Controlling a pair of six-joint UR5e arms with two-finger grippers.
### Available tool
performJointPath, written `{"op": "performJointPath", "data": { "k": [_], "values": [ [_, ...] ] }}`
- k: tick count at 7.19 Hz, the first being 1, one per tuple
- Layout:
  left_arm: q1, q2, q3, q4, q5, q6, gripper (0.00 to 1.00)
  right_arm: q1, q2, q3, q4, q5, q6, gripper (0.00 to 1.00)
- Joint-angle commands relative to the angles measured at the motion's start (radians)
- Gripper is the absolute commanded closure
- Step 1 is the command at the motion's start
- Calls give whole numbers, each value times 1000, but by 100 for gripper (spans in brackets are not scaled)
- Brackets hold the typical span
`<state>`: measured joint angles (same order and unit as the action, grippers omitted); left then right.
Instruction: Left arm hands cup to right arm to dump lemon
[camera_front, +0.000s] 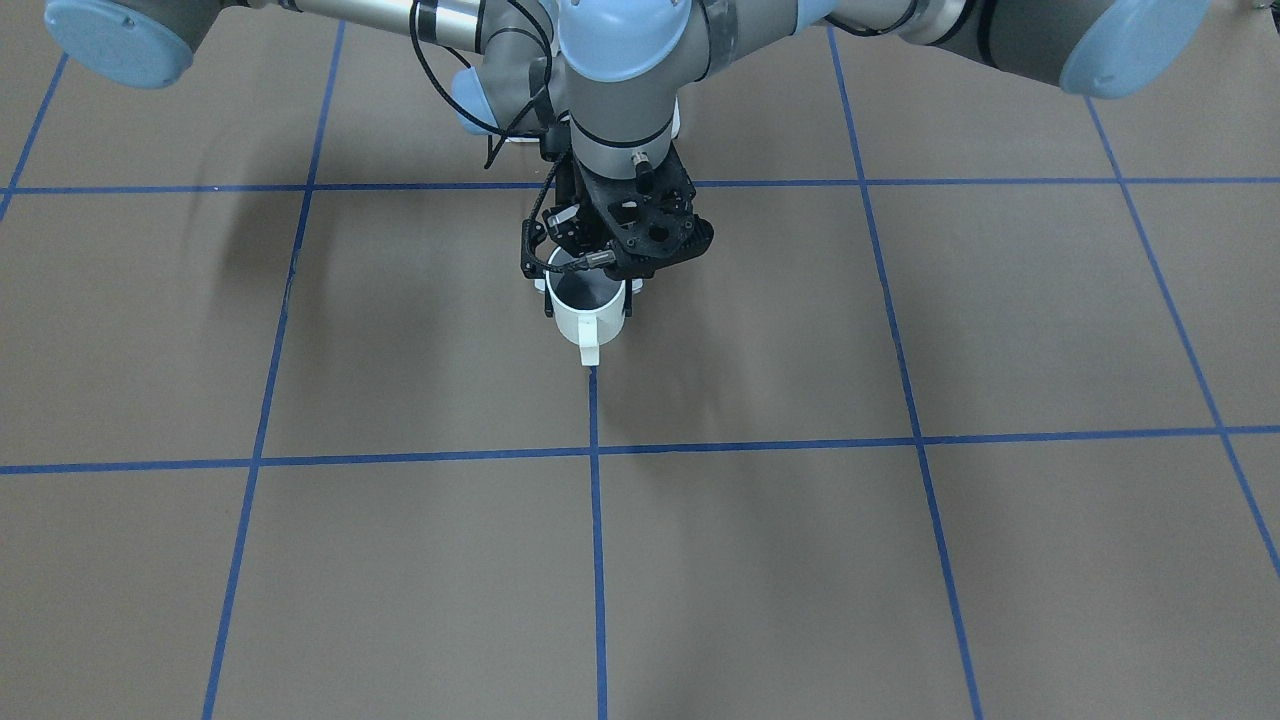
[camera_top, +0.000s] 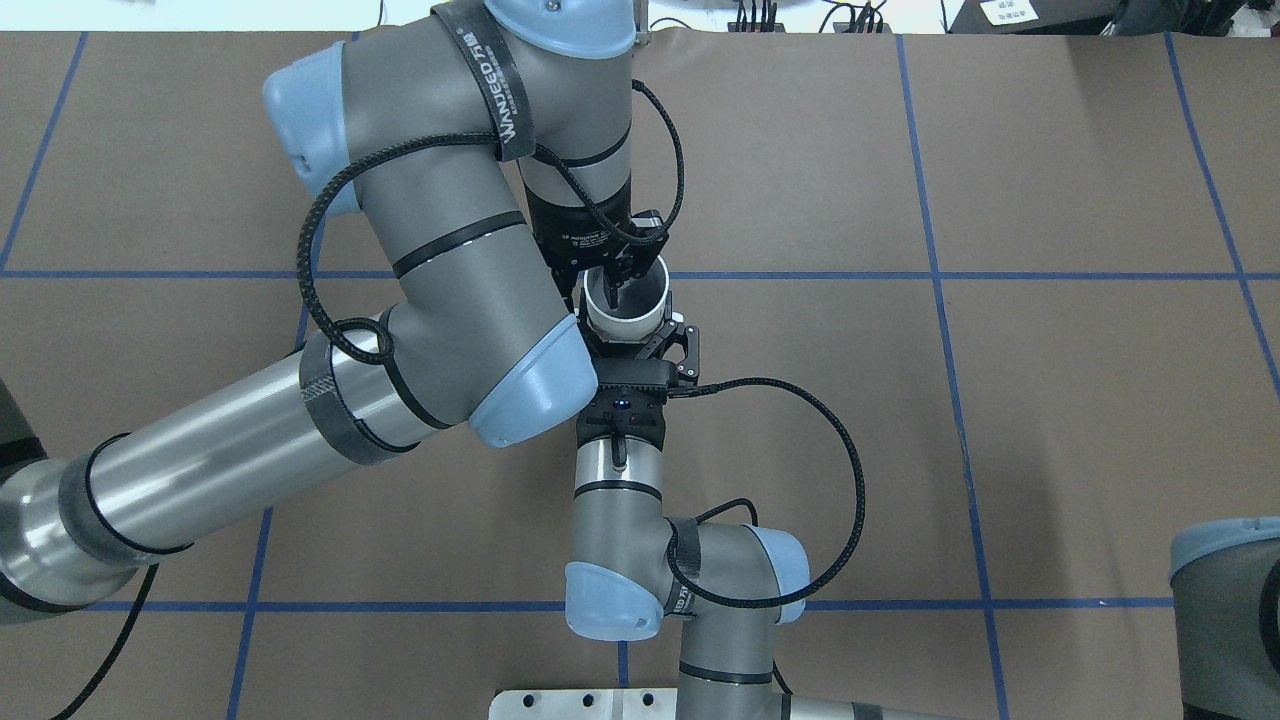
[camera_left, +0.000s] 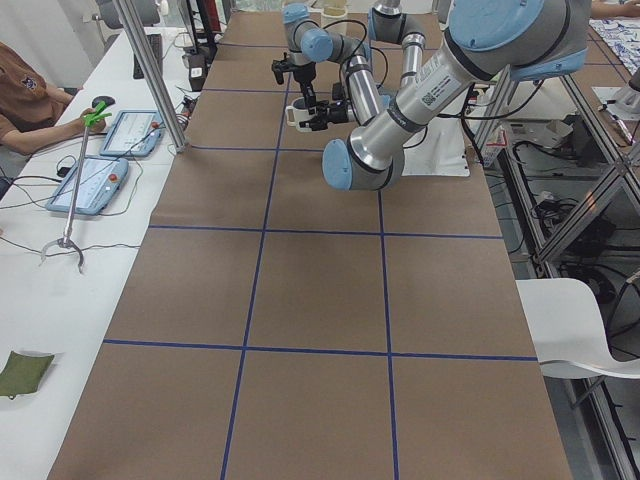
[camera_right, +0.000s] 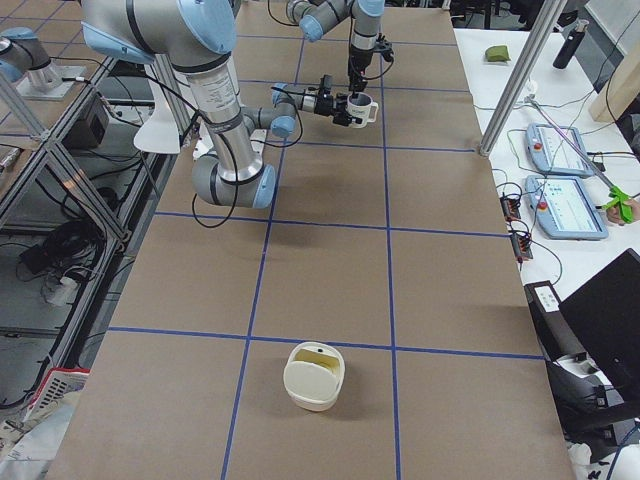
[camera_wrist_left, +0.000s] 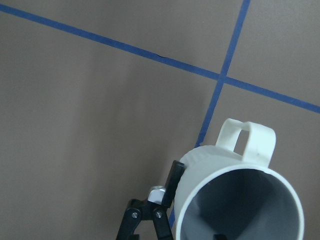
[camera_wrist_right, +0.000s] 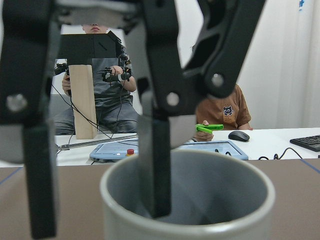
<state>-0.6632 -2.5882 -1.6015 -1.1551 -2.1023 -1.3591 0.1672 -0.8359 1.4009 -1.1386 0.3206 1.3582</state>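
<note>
The cream-white cup (camera_front: 588, 320) hangs above the table at its middle, upright, with its handle facing away from the robot. My right gripper (camera_top: 630, 325) reaches in level and is shut on the cup's body; one of its fingers (camera_wrist_left: 175, 175) lies against the outer wall. My left gripper (camera_top: 587, 290) comes down from above and is open. One finger is inside the cup, one outside, and both are clear of the wall, as the right wrist view (camera_wrist_right: 97, 210) shows. The cup's inside (camera_wrist_left: 240, 205) looks grey. The lemon is not in view.
A cream rounded container (camera_right: 314, 375) stands on the table near the end on my right. Both arms' elbows crowd the table's middle (camera_top: 520, 390). Operators sit along a side bench with tablets (camera_right: 565, 205). The brown table (camera_front: 900, 560) carries blue tape lines.
</note>
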Motion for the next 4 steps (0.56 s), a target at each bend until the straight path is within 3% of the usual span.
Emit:
{"op": "performJointPath", "data": {
  "k": [1, 4],
  "values": [
    [1, 0, -9, 2, -2, -2, 56, 0, -2, 1, 3, 0, 1, 60],
    [1, 2, -9, 2, 1, -2, 56, 0, -3, 7, 5, 0, 1, 60]
  ]
}}
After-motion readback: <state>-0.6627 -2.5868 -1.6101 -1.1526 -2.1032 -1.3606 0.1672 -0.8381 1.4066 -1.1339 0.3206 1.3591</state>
